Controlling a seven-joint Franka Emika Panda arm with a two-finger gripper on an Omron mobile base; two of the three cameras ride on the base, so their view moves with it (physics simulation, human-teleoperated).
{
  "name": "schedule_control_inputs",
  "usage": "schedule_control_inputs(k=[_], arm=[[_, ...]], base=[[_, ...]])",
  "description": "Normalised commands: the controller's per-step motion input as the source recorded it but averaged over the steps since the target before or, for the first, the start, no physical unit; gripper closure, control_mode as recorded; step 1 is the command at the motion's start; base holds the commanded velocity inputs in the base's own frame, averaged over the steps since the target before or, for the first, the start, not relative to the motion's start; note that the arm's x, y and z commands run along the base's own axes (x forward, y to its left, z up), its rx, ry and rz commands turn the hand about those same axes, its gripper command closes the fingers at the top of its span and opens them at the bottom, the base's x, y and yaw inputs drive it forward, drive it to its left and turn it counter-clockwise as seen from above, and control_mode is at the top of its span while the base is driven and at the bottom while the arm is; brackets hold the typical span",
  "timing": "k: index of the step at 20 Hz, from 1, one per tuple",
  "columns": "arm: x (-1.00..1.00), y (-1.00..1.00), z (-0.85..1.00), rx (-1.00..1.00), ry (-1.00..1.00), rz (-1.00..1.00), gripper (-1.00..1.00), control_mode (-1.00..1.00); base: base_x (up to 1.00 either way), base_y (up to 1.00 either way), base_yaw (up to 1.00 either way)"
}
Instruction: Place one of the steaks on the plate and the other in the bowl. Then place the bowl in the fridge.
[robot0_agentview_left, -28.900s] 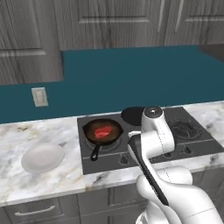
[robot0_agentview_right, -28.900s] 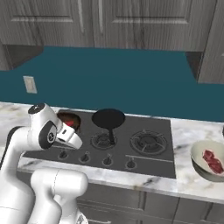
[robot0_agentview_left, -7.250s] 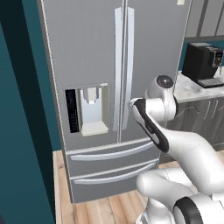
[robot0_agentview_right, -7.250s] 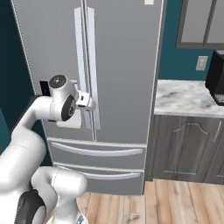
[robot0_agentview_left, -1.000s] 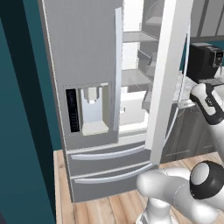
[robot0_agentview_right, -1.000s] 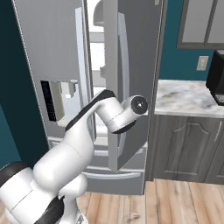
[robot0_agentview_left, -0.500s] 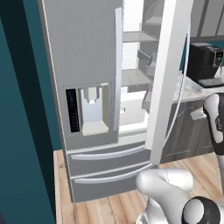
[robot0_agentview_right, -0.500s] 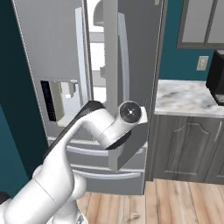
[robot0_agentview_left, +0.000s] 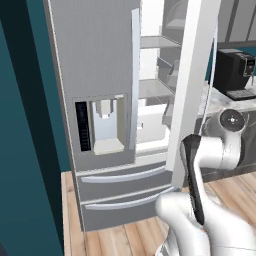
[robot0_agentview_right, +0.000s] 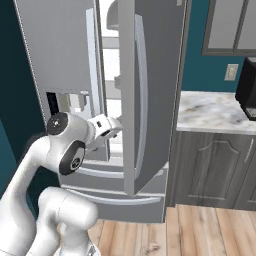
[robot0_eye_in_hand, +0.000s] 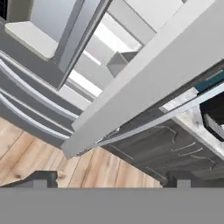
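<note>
The grey fridge (robot0_agentview_left: 95, 60) (robot0_agentview_right: 55, 45) stands in front of me with its left door shut and its right door (robot0_agentview_left: 192, 85) (robot0_agentview_right: 150, 75) (robot0_eye_in_hand: 144, 87) swung open, so the white shelves (robot0_agentview_left: 150, 90) inside show. My gripper (robot0_agentview_right: 113, 126) (robot0_eye_in_hand: 110, 179) hovers low beside the open door's inner edge, at about the height of the water dispenser (robot0_agentview_left: 105, 120). Its fingertips (robot0_eye_in_hand: 41, 178) stand wide apart, open, with nothing between them. The steaks, the plate and the bowl are out of view.
A black coffee machine (robot0_agentview_left: 235, 75) (robot0_agentview_right: 247, 87) sits on the marble counter (robot0_agentview_right: 215, 112) right of the fridge, over grey cabinets (robot0_agentview_right: 215, 165). The two fridge drawers (robot0_agentview_left: 125, 185) are shut. A teal wall (robot0_agentview_left: 25, 150) flanks the fridge's left, and wooden floor (robot0_agentview_right: 200, 235) lies in front.
My arm has reached toward the open door's inner edge. The fridge door has stayed open and the gripper has stayed open.
</note>
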Motion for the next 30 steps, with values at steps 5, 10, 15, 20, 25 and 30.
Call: schedule_control_inputs(k=[5, 10, 15, 20, 25, 30], arm=[[0.19, 0.73, 0.00, -0.56, 0.05, 0.07, -1.00, -1.00], [0.50, 0.60, 0.23, -0.52, 0.12, 0.01, -1.00, -1.00], [0.74, 0.44, 0.07, -0.39, 0.36, 0.06, -1.00, -1.00], [0.64, -0.37, -0.10, -0.06, 0.19, -0.07, -1.00, -1.00], [0.66, -0.44, -0.02, -0.11, 0.13, -0.16, -1.00, -1.00], [0.37, -0.03, -0.05, -0.06, 0.01, -0.07, -1.00, -1.00]], base=[[0.00, 0.00, 0.00], [0.00, 0.00, 0.00], [0.00, 0.00, 0.00], [0.00, 0.00, 0.00], [0.00, 0.00, 0.00], [0.00, 0.00, 0.00]])
